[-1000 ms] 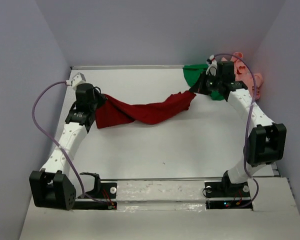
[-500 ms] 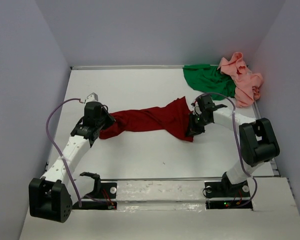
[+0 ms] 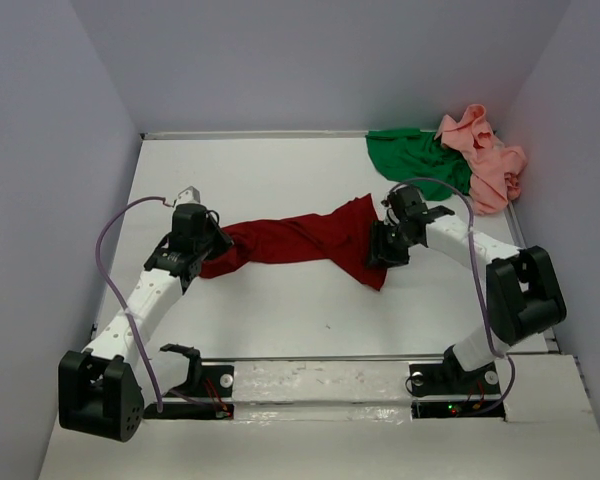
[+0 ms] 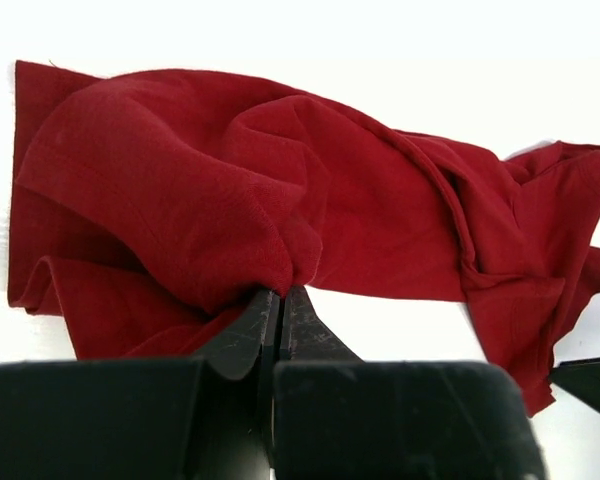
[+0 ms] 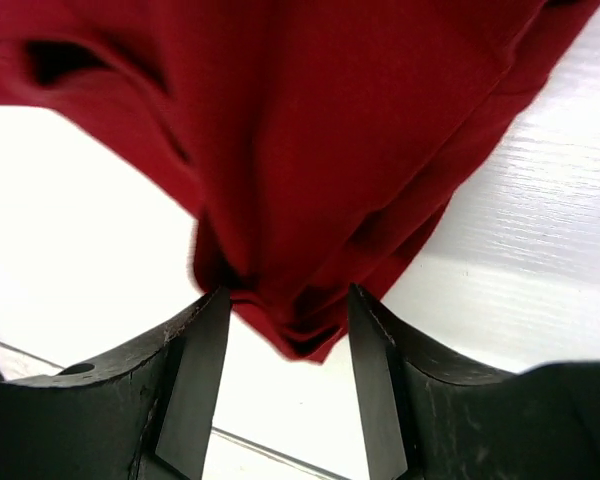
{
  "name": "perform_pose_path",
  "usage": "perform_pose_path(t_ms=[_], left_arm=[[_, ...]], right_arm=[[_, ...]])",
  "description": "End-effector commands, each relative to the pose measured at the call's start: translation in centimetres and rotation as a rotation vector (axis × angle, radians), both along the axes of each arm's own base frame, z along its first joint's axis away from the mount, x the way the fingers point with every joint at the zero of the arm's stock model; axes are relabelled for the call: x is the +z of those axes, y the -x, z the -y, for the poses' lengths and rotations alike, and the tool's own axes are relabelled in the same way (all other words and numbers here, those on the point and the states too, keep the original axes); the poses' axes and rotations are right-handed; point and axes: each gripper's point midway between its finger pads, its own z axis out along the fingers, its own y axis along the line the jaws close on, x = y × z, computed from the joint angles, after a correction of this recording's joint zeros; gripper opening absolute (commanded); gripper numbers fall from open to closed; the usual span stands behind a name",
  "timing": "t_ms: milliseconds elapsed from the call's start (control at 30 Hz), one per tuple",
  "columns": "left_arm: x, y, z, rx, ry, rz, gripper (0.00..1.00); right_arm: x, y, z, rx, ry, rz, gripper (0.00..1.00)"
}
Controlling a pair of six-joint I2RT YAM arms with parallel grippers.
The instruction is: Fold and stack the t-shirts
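Observation:
The dark red t-shirt (image 3: 300, 240) lies stretched and twisted across the middle of the table. My left gripper (image 3: 212, 243) is shut on its bunched left end (image 4: 280, 190), the jaws pinched together on a fold of cloth (image 4: 280, 295). At the shirt's right end my right gripper (image 3: 382, 252) stands open. A corner of the red cloth (image 5: 330, 130) rests loose between its spread fingers (image 5: 285, 300), touching neither pad firmly. The bright green t-shirt (image 3: 415, 158) and the salmon pink t-shirt (image 3: 485, 160) lie crumpled in the back right corner.
Grey walls close in the white table (image 3: 280, 320) on the left, back and right. The arm bases sit on a rail (image 3: 320, 380) along the near edge. A purple cable loops off each arm.
My right gripper brought the shirt's right end from the back corner forward and down to the table, then opened off it. My left gripper, still shut on the cloth, shifted slightly nearer.

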Motion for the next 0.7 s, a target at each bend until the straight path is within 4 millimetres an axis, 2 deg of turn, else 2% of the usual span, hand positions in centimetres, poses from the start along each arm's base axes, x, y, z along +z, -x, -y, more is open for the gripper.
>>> perform_pose_path(t_ms=[0,100,133,400,433,667], left_arm=[[-0.3,0.1,0.2,-0.020,-0.011,-0.001,0.04],[-0.3,0.1,0.4,-0.024,-0.009,-0.001,0.04],[-0.3,0.0,0.4,-0.024,-0.008,0.000,0.04],[-0.4,0.1,0.8,-0.034,-0.007,-0.001,0.04],[-0.4,0.0,0.2,-0.010,-0.026,0.003,0.04],[-0.5,0.2,0.1,-0.008,-0.033,0.001,0.04]], right_arm=[[5.6,-2.4,-0.3,-0.010,-0.033,0.181,0.56],[7.9,-2.9,-0.4,-0.011,-0.056,0.259,0.57],[8.1,-3.0,-0.3,-0.013,-0.057,0.269,0.58],[3.8,-3.6,-0.9,-0.014,-0.048,0.188,0.60],[3.2,-3.8,-1.0,-0.014,-0.046,0.180,0.60],[2.2,-5.9,-2.1,-0.020,-0.078,0.214,0.54]])
